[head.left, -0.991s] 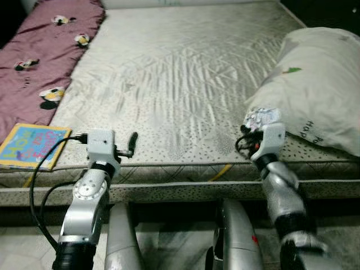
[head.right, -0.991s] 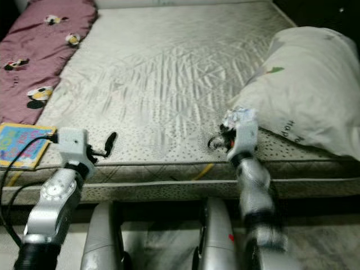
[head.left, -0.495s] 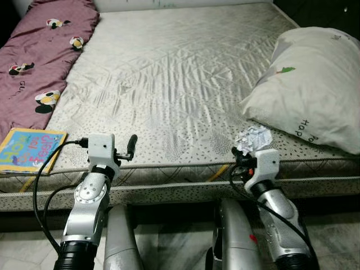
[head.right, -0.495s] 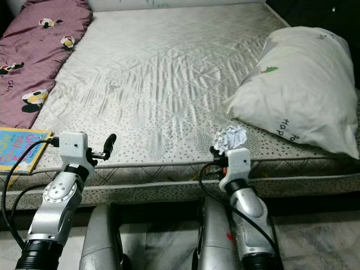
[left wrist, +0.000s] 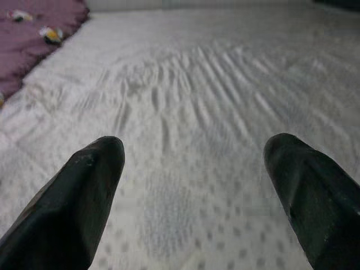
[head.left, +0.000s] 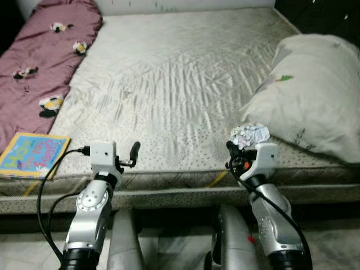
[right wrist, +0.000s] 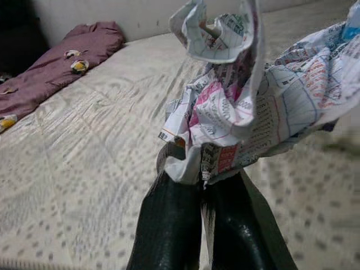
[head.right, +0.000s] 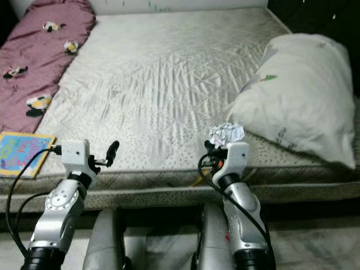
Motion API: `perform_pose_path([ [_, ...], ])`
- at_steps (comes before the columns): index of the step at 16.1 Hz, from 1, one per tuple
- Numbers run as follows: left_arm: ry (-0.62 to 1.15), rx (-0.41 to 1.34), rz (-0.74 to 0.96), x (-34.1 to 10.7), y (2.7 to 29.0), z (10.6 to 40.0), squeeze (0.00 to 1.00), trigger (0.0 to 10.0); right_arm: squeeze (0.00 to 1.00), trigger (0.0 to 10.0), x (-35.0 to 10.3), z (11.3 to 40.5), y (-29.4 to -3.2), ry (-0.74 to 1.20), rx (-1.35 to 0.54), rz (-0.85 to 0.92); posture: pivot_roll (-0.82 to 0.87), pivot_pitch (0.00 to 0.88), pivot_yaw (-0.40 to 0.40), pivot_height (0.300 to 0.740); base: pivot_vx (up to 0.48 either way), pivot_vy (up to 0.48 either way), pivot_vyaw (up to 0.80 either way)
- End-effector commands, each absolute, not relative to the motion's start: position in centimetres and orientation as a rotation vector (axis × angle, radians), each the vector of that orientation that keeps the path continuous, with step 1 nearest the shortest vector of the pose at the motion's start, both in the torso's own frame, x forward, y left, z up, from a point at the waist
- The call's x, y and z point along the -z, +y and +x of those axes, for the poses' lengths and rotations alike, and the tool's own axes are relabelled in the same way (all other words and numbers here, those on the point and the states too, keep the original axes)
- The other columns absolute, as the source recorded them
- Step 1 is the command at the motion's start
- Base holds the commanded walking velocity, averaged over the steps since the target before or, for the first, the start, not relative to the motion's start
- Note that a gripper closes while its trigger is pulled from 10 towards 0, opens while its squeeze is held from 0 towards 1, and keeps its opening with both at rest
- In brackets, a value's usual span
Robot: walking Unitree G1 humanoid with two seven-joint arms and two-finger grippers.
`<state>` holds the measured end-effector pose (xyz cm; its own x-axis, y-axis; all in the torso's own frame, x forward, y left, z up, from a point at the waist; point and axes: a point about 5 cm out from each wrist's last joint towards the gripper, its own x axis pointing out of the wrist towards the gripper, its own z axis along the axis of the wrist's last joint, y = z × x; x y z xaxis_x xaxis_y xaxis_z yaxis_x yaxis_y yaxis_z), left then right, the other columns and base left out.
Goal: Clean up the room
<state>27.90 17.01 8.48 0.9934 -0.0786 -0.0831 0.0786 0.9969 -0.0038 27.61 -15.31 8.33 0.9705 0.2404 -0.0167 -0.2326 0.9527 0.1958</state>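
One crumpled paper wad (head.left: 250,135), no clear long axis, is clamped in the right gripper (right wrist: 203,185) above the mattress (head.left: 169,84) edge; the left gripper (left wrist: 194,185) is spread, holding nothing.

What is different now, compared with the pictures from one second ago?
The right gripper, shut on the crumpled paper, has drawn back from beside the pillow to the near edge of the mattress, carrying the paper with it. The view also shifted a little, so the camera moved. The left gripper stays open above the mattress edge, and the pillow, purple blanket and book lie as before.
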Motion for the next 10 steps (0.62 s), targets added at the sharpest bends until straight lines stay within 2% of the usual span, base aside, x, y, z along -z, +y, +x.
perform_pose_path([
  [1,0.063,0.034,-0.003,-8.9,17.8,28.2,0.0,10.0,0.0,10.0,-9.5,28.0,-15.0,0.01,-0.265,0.194,-0.02,0.0,-0.003,0.629,0.0,0.0,0.0],
  [8,0.062,0.064,-0.015,-9.1,16.8,28.5,0.0,10.0,0.0,10.0,-10.0,28.1,-14.6,0.009,-0.228,0.215,-0.05,0.0,0.029,0.704,0.0,0.0,0.0],
  [10,0.069,0.06,-0.007,-9.0,16.9,28.4,0.0,10.0,0.0,10.0,-9.1,28.0,-15.5,0.072,-0.111,0.087,-0.06,0.0,0.029,0.713,0.0,0.0,0.0],
])
